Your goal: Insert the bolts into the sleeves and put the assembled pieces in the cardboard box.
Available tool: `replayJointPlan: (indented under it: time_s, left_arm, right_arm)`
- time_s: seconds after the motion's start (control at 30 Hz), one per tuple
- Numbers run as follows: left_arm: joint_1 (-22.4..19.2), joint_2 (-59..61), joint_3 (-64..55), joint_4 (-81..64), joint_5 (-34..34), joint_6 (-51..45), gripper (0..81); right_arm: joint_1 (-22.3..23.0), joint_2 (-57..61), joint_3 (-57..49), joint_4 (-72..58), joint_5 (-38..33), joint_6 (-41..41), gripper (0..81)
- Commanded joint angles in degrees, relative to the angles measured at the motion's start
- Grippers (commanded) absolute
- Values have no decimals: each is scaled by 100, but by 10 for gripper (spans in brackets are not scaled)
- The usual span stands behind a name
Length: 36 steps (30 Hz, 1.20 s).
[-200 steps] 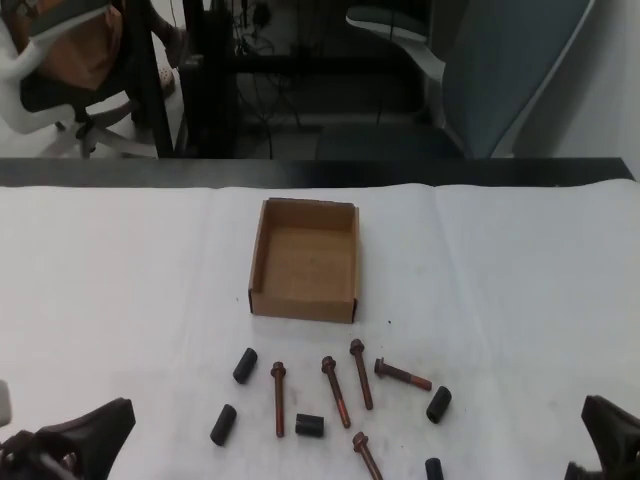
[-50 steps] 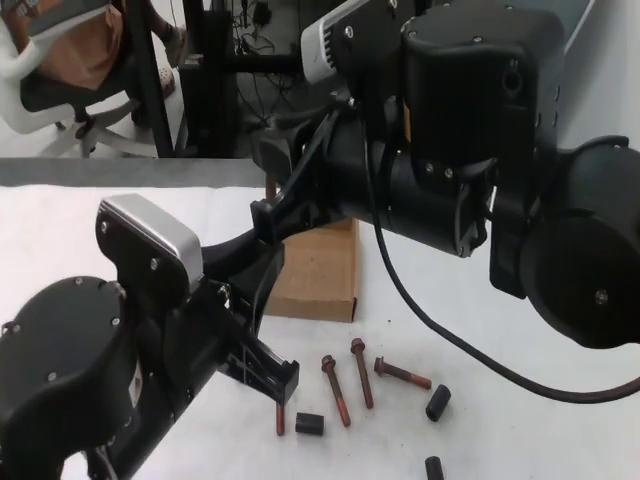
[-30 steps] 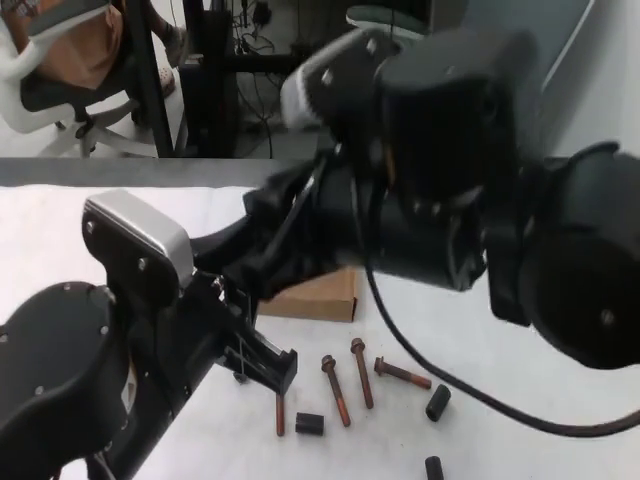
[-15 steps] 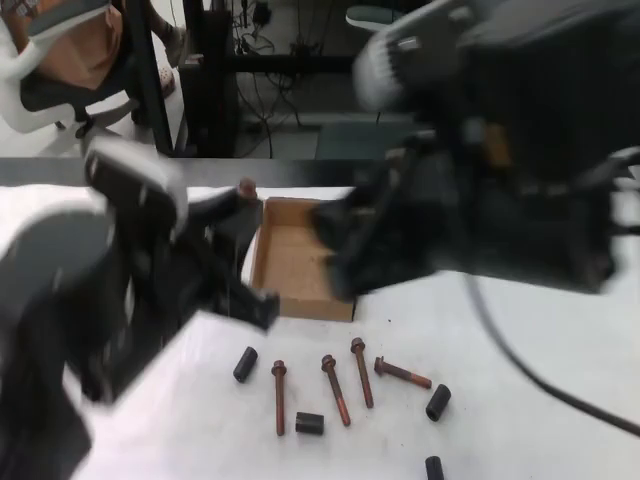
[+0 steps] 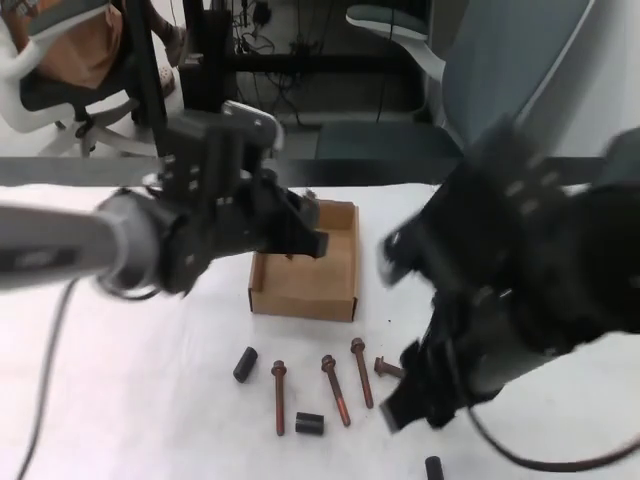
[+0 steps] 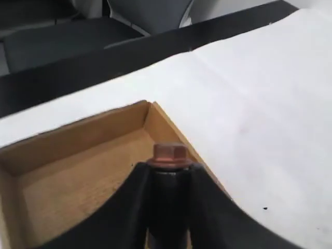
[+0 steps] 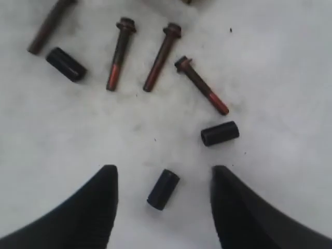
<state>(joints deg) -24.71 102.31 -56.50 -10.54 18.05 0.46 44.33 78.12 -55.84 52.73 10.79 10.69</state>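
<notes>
Since the arms swung up from the bottom edge of the high view, the left one has carried its load to the upper left of centre. The left pincer (image 5: 300, 238) is clamped on a dark sleeve (image 6: 167, 197) with a copper bolt (image 6: 169, 153) head poking out the top. So that's one assembled piece, hanging right above the cardboard box (image 5: 300, 300) mid-frame and not let go yet. Half a second ago it was still by the box's left rim, so it's only just arrived. Compared with the start, one bolt and one sleeve are gone from the pile on the white tabletop (image 5: 120, 400), which fits. Below the box three loose bolts (image 5: 336, 390) lie side by side, with a fourth half tucked under the right arm. Over on the lower right, the right pincer (image 7: 163, 174) has dropped in over the pile with its fingers spread apart. A loose sleeve (image 7: 162, 191) lies on the tabletop between them, untouched. My read: the first drop is about due, and the second pairing is already getting lined up.
</notes>
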Motion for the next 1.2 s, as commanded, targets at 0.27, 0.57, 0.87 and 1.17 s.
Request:
replayJointPlan:
  time_s: [0.27,0.57,0.87,1.17]
  left_arm:
    - [35,1367,-1672,261,-138,562,3]
    - [205,1679,-1986,173,-142,732,533]
    - [251,1206,-1986,2413,-212,-109,700]
    - [-13,666,-1974,5421,-1155,-729,700]
  right_arm:
    - [-222,1350,675,-500,-467,455,504]
    - [-253,1401,1133,-1483,-596,830,221]
    - [-253,1402,1133,-1263,-596,714,6]
    - [-253,1402,1133,-1248,-558,689,6]
